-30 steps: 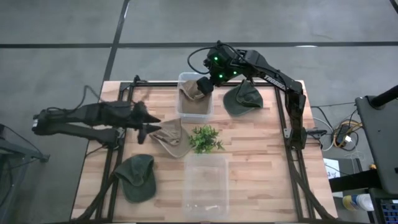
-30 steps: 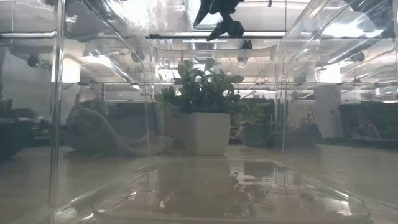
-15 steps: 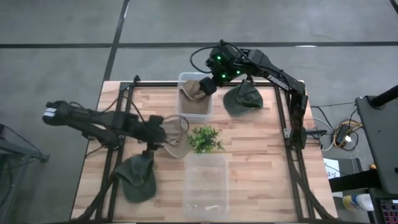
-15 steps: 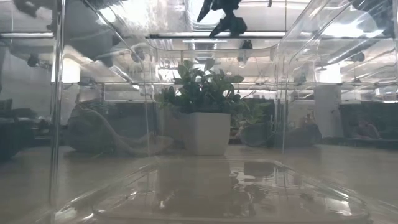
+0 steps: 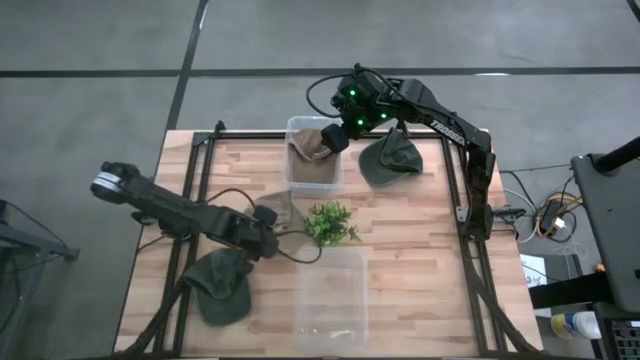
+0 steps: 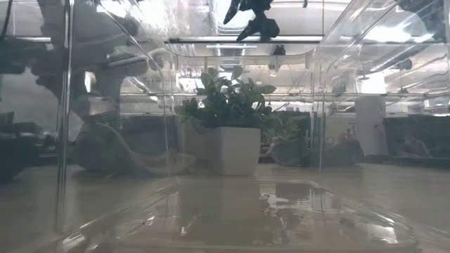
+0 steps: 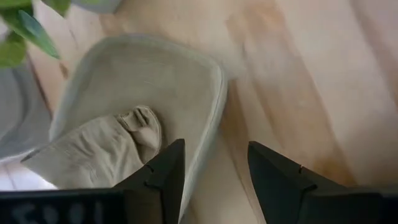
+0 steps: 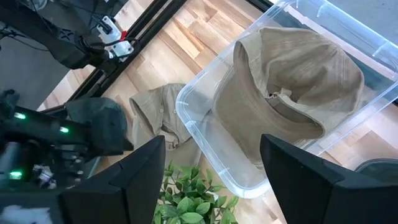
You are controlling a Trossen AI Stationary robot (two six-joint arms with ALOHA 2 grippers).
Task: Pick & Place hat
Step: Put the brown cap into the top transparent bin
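At the near edge of the wooden counter [image 5: 420, 280] stands an empty clear bin [image 5: 331, 300], and the low view looks through its walls. Just left of it lies a green hat [image 5: 220, 285]. Behind the bin sits a small potted plant [image 5: 328, 222], which in the low view shows a white pot that the overhead view hides under leaves. The left gripper [image 5: 268, 238] is still above a tan hat [image 5: 283, 212] beside the plant; from above the arm covers most of that hat. The left wrist view shows what the overhead cannot: the fingers [image 7: 163, 174] are spread apart, one over the hat's brim [image 7: 149, 87] and one over bare wood, grasping nothing. Farther back, a second clear bin [image 5: 313, 160] holds another tan hat [image 8: 292, 93]. The right gripper [image 5: 335, 137] hovers over that bin, its fingers parted and empty in the right wrist view. Right of that bin lies a second green hat [image 5: 390, 160].
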